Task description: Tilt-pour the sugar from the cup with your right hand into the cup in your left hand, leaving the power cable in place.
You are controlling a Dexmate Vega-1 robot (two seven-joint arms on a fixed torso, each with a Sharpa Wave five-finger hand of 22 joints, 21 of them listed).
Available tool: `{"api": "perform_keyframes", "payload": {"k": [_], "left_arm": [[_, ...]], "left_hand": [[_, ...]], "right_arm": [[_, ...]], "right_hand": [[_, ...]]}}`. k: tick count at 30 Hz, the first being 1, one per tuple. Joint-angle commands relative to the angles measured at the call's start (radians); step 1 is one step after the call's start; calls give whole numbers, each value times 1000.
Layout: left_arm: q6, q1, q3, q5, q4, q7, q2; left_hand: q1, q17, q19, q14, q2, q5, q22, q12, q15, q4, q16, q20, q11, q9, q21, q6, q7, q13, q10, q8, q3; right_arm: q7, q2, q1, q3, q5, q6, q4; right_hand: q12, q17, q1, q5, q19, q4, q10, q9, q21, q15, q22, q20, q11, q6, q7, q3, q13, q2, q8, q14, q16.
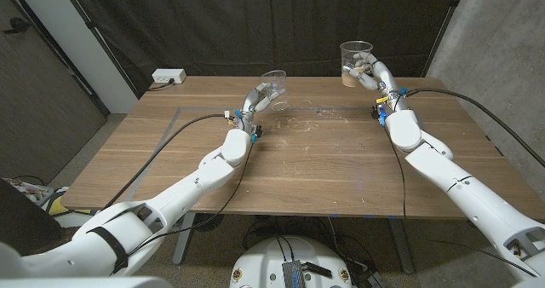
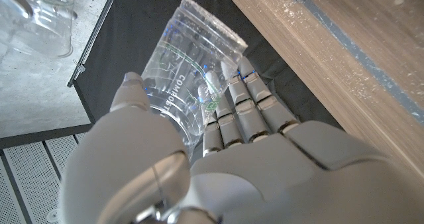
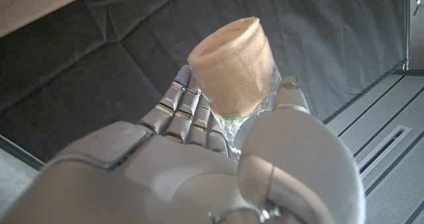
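Table (image 1: 306, 164) of brown wood spreads under both arms, with a white power strip (image 1: 168, 77) at about 10 o'clock near its far-left corner. Both cups are already lifted, so picking up looks done, while the pour itself appears not yet begun. The right hand (image 1: 375, 73), at about 1 o'clock over the far edge, has its fingers wrapped around the sugar cup (image 1: 356, 60), which stands close to upright; the right wrist view shows tan sugar (image 3: 232, 68) packed in its lower part. The left hand (image 1: 260, 98), at about 12 o'clock, grips the empty cup (image 1: 274, 84), which is clear and leans a little. The two cups are well apart, so I judge that closing the gap and tilting are what is left. Hard to make out: whether any grains have reached the empty cup, and which lead is the power cable, since only the strip is plain.
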Motion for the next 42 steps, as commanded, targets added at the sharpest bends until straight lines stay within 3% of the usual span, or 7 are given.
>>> {"api": "perform_keyframes", "payload": {"k": [1,17,26,42], "left_arm": [[9,-9,-2,-17,22,-32,-4],[31,-46,4,-26,73,-83,-26],[-41,-73,21,-15,144,-123,-51],[-13,-46,29,17,55,-91,-17]], "left_hand": [[-2,4,6,14,6,-1,4,8,-78,4,7,-6,-5,3,8,11,3,5,12,5,1],[-1,8,8,17,7,-1,5,7,-79,6,9,-7,-4,6,14,17,5,7,17,3,-2],[0,9,6,18,7,-1,5,6,-79,6,10,-8,-2,8,16,17,3,10,16,1,-3],[3,14,4,14,4,-1,5,4,-84,6,8,-9,-4,12,21,20,2,16,16,-3,-8]], "right_arm": [[80,-33,48,-6,-20,-117,-89],[177,-77,126,-24,-65,-261,-184],[222,-83,173,-50,-105,-323,-217],[318,-84,261,-119,-202,-402,-246]], "right_hand": [[-4,1,-6,0,-2,-1,7,3,2,-172,-1,-18,-4,10,-4,0,1,2,-1,10,-5],[-7,1,-11,0,-4,1,11,2,1,-174,-8,-18,-6,13,-6,0,-1,4,-4,15,-14],[-9,2,-15,0,-2,3,14,1,2,-176,-13,-17,-5,16,-6,1,-1,5,-6,22,-18],[-11,7,-15,0,-1,2,22,1,2,-179,-20,-16,-8,26,-8,2,-1,7,-5,34,-19]]}}
